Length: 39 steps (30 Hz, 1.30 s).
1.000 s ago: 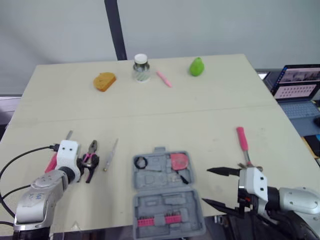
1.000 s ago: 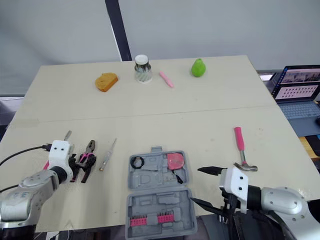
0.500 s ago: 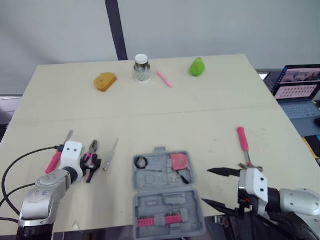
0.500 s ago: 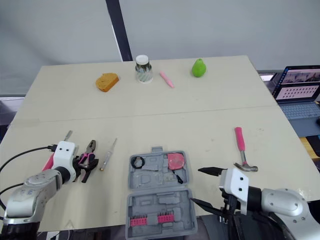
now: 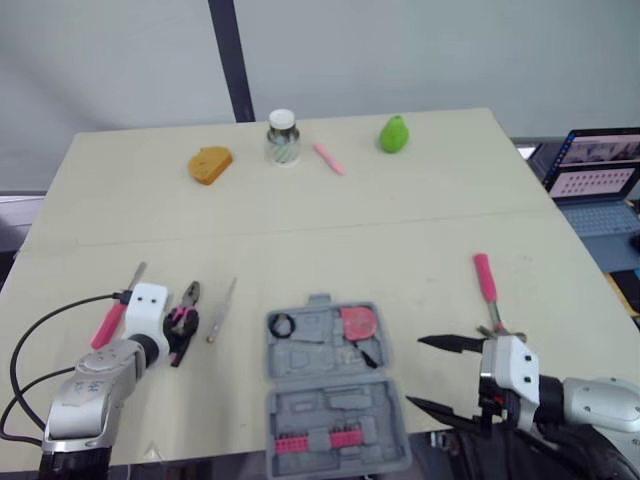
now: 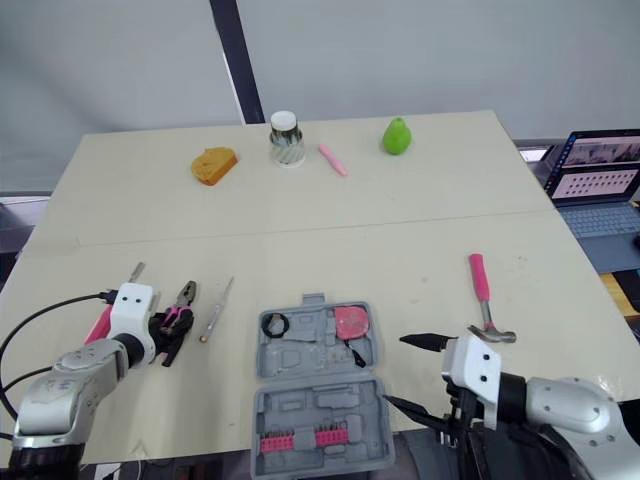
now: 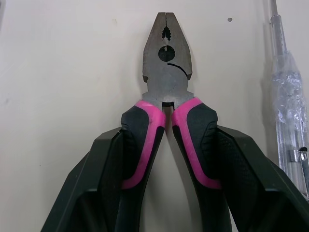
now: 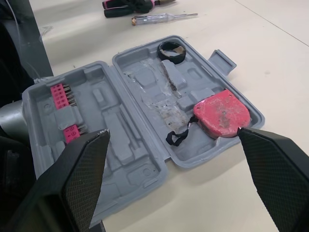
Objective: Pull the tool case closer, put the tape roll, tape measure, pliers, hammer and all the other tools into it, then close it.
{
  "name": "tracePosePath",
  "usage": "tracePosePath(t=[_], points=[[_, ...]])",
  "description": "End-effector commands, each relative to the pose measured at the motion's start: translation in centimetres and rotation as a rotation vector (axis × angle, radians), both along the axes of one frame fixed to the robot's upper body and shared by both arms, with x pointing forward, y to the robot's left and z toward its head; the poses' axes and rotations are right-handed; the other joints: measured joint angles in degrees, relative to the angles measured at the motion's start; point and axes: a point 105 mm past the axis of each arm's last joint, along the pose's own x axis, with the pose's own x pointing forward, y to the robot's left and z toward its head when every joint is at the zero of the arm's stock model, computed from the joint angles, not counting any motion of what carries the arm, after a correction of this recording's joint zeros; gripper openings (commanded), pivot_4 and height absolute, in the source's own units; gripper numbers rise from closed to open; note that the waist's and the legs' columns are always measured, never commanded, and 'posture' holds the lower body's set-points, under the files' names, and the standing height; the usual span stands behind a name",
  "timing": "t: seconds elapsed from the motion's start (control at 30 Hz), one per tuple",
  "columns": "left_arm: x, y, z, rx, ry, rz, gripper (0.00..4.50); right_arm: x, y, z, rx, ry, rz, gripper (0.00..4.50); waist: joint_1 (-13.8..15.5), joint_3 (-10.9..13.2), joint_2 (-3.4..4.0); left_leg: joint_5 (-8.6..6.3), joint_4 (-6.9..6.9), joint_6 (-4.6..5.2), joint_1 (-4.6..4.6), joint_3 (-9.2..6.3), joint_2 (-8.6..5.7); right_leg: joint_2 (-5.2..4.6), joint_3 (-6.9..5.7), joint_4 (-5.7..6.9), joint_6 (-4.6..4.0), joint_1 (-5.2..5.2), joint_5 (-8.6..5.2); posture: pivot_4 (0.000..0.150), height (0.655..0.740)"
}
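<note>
In the left eye view, the open grey tool case (image 5: 335,400) lies at the near edge of the bench (image 5: 400,220). The tape roll (image 5: 282,325) and red tape measure (image 5: 358,322) sit in its far half, the hammer (image 5: 484,278) lies to its right, and a screwdriver (image 5: 222,308) to its left. In the right eye view, the right claw (image 6: 394,370) is spread wide just right of the case. In the left wrist view, the left claw (image 7: 166,145) pinches the pink-and-black handles of the pliers (image 7: 167,67), which lie flat on the bench. In the right wrist view, the right claw's fingers (image 8: 77,183) stand well apart, facing the case, whose other half holds pink bits (image 8: 63,108).
</note>
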Motion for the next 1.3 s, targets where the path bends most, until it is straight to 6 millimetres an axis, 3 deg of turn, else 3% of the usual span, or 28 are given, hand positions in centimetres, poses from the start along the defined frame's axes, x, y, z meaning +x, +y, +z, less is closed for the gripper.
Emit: tracePosePath(t=[0.03,0.13,0.23,0.43,0.6,0.7,1.13,1.3], points=[[-0.5,1.3,-0.5,0.043,0.02,0.058,2.29,-0.2,0.3,0.8,0.0,-0.034,0.015,4.5,0.0,0.0,0.01,0.0,0.0,0.0,0.0,0.0,0.0,0.0,0.0,0.0,0.0,0.0,0.0,0.15,0.7356],[-0.5,2.3,1.2,0.07,-0.038,0.069,2.29,-0.1,0.2,0.8,0.001,-0.036,0.012,4.5,-0.1,0.0,0.01,0.0,-0.01,0.0,0.0,0.0,0.01,0.0,0.01,0.0,0.0,0.0,0.0,0.15,0.7356],[-0.6,2.9,5.3,0.147,-0.145,0.015,2.29,0.1,0.1,0.8,0.005,-0.038,0.017,4.5,-0.4,0.1,-0.21,-0.01,-0.01,-0.04,-0.04,0.01,0.11,0.0,0.02,0.0,-0.03,-0.06,-0.01,0.15,0.7356],[-1.4,1.5,9.3,0.194,-0.211,-0.162,2.29,0.8,0.4,0.7,0.016,-0.042,0.044,4.5,0.0,0.1,-0.27,0.01,0.04,-0.09,-0.07,-0.03,0.16,-0.06,0.04,-0.06,-0.11,-0.01,-0.06,0.15,0.7356],[-3.0,-2.3,9.5,0.126,-0.14,-0.498,2.29,1.5,0.5,1.0,0.02,-0.058,0.062,4.5,-0.1,0.1,-0.24,0.01,0.01,-0.1,-0.07,-0.02,0.2,-0.07,0.06,-0.08,-0.15,-0.02,-0.08,0.15,0.7356],[-3.8,-4.1,9.1,0.171,-0.077,-0.703,2.29,1.8,0.6,1.3,0.022,-0.068,0.066,4.5,-0.2,0.1,-0.18,0.01,-0.03,-0.12,-0.06,-0.02,0.25,-0.05,0.06,-0.09,-0.21,-0.03,-0.11,0.15,0.7356],[-4.2,-11.9,8.7,0.175,-0.004,-1.151,2.29,1.7,2.6,2.9,0.058,-0.087,0.095,4.5,-0.1,0.1,-0.14,0.03,-0.04,-0.12,-0.09,-0.02,0.24,0.0,0.04,-0.01,-0.24,-0.06,-0.13,0.15,0.7356],[-4.9,-14.0,8.4,0.207,0.028,-1.272,2.29,1.8,3.2,3.2,0.065,-0.082,0.104,4.5,-0.3,0.1,-0.14,0.04,-0.02,-0.12,-0.11,-0.02,0.24,0.06,0.05,0.04,-0.24,-0.07,-0.12,0.15,0.7356]])
